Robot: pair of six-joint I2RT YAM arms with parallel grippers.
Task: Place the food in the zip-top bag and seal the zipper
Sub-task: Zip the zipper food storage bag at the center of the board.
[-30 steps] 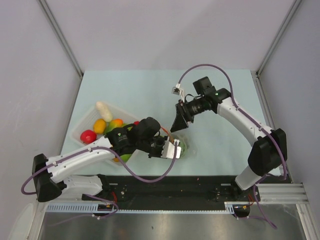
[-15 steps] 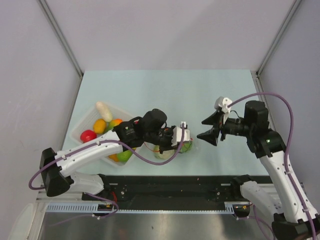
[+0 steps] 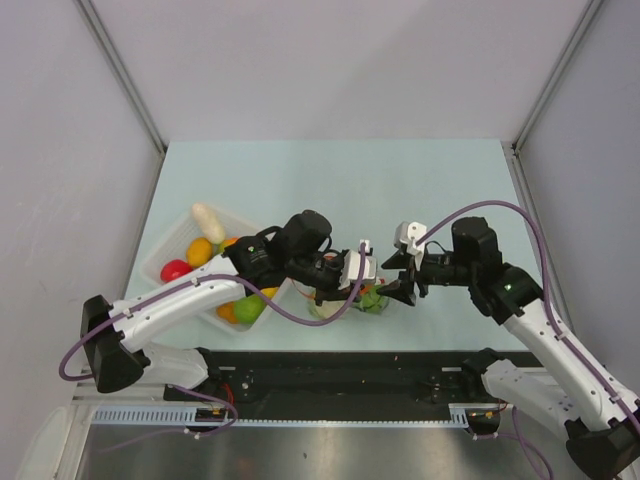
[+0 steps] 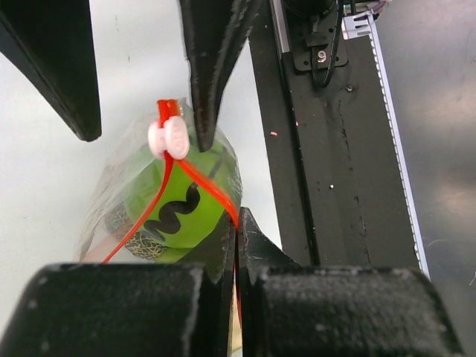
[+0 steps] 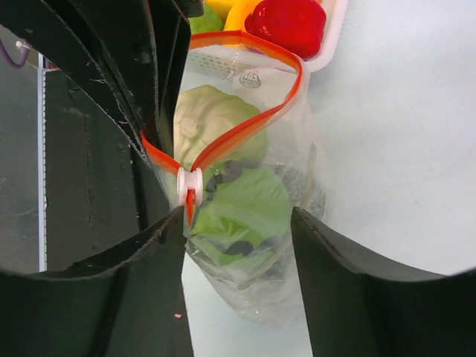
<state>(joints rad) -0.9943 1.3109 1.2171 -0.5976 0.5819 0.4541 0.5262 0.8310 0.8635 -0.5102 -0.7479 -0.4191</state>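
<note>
Left hand (image 4: 236,229) pinching the zipper (image 4: 202,181) of the zip-top bag (image 5: 256,297), right hand (image 5: 236,216) spread either side of its white slider (image 5: 190,181), cabbage (image 5: 202,119) and green fruit (image 5: 249,204) inside

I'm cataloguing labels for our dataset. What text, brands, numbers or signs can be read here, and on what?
Nothing readable in any view.
Small grey mark on clear plastic near the mouth of the bag: too blurred to read.
Black squiggle on the green fruit: a pattern, not lettering.
</note>
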